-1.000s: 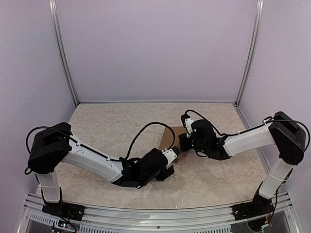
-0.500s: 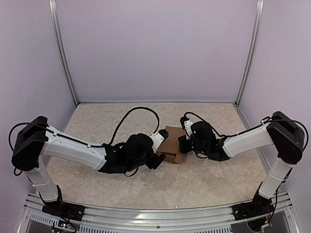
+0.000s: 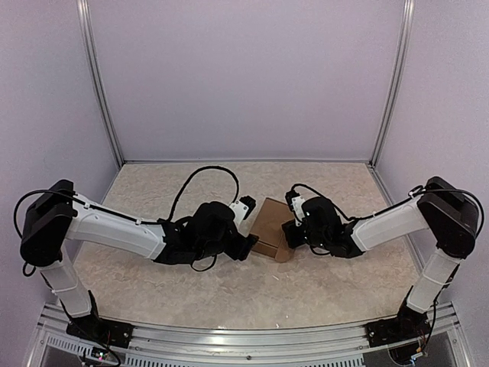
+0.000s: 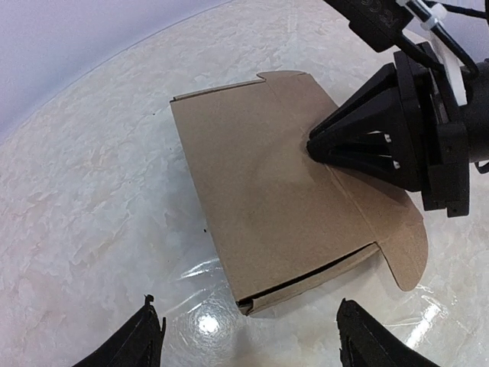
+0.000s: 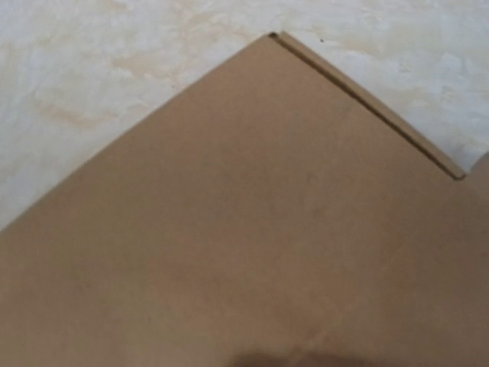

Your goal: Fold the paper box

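Note:
The paper box is a plain brown closed mailer lying flat mid-table. In the left wrist view the box shows a narrow slit along its near side and a rounded tab sticking out at the right. My left gripper is open and empty, just short of the box's near edge; in the top view it sits at the box's left. My right gripper is shut, its tip pressed on the lid; in the top view it is at the box's right. The box lid fills the right wrist view, hiding the fingers.
The table is marbled beige, enclosed by pale walls with metal posts at the back corners. A black cable loops above the left arm. A metal rail runs along the near edge.
The upright flap has come down and the box now lies shut and flat. My left gripper pulled back to the left, off the box. My right gripper came down onto the lid.

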`<state>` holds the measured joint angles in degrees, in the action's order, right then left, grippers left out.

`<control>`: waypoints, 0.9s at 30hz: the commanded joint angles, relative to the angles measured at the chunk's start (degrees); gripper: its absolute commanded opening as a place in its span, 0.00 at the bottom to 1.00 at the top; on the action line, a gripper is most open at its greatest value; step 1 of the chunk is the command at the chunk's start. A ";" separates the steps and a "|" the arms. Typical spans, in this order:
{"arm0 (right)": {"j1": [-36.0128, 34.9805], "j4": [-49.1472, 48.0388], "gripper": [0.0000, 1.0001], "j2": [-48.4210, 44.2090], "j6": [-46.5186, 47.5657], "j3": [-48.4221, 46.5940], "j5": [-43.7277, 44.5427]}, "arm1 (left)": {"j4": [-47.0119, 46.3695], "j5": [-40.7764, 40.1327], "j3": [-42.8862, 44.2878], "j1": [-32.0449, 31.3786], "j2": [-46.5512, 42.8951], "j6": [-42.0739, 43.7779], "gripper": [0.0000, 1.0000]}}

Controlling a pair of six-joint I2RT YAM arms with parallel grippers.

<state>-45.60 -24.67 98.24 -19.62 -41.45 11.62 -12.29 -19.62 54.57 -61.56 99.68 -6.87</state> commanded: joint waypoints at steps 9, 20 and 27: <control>1.98 12.95 0.35 -6.41 10.53 -10.30 0.40 | -3.49 7.69 -3.86 3.72 -2.65 -14.40 0.76; 12.21 23.62 0.51 2.09 15.01 -24.59 -14.61 | -4.51 16.65 -5.78 8.65 -5.55 -27.27 0.76; 16.80 31.01 0.57 11.18 15.07 -34.08 -27.21 | -1.01 26.78 -4.10 14.40 -6.81 -33.17 0.79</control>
<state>-30.72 -0.99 105.30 -5.34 -71.57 -6.46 -15.51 -1.15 49.23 -50.43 93.93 -34.76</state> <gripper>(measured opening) 0.560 0.784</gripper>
